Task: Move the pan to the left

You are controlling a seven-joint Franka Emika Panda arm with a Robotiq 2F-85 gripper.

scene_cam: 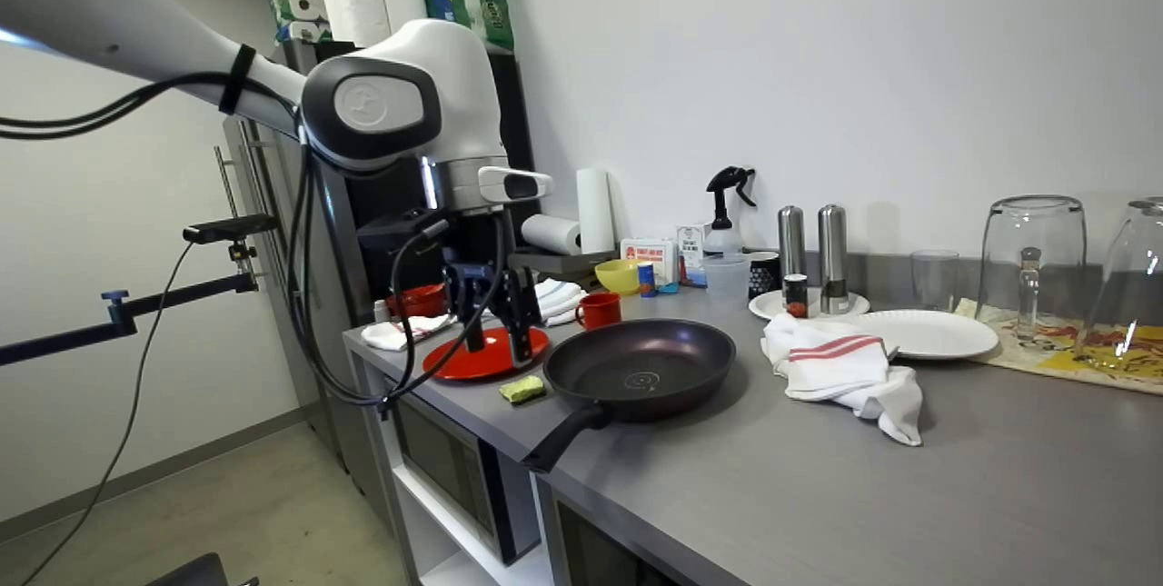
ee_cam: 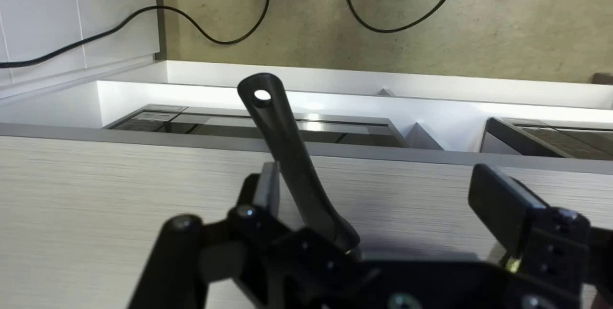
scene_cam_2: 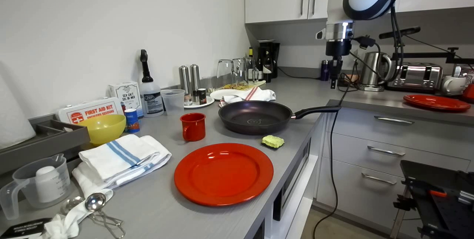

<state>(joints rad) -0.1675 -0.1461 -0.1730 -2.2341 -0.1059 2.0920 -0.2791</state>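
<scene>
The fingers point(ee_cam: 500, 211) hang spread wide, higher than the black handle point(ee_cam: 288, 143) of the pan point(scene_cam_2: 255, 115), which sits on the counter point(scene_cam: 1027, 486), its handle jutting past the edge point(ee_cam: 96, 135), a yellow sponge point(scene_cam_2: 273, 141) near it.

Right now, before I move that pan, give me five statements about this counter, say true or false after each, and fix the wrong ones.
1. The handle of the black frying pan sticks out past the edge of the counter. True.
2. The gripper is shut on that handle. False: it is open and holds nothing.
3. The yellow sponge lies inside the pan. False: it lies on the counter beside the pan.
4. The red mug stands on the red plate near the sponge. False: it stands on the counter, apart from that plate.
5. The trigger spray bottle stands upright. True.
</scene>
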